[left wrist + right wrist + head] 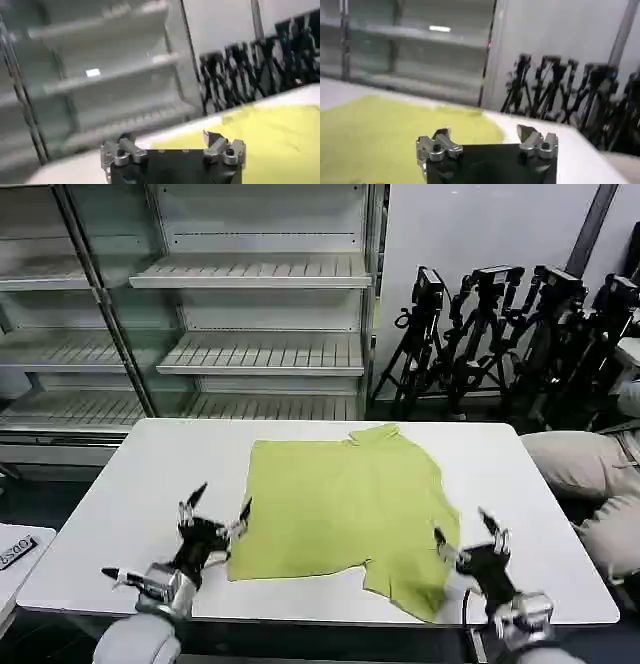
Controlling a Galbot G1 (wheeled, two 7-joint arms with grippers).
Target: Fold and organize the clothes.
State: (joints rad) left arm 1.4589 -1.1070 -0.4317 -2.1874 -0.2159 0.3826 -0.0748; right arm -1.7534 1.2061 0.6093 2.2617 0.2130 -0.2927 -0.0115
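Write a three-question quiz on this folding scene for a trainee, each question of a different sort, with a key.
1. True or false: the lime shirt is already folded into a neat small square.
2. Multiple choice: where is the left hand? A) beside the shirt's near left edge, B) up on a shelf, C) by the collar at the table's far side.
3. Fill in: the right hand hovers by the shirt's near ____ corner.

Key
1. False: it lies mostly spread out on the white table, with one side partly turned in.
2. A, with its fingers spread.
3. Right, fingers spread too, holding nothing.
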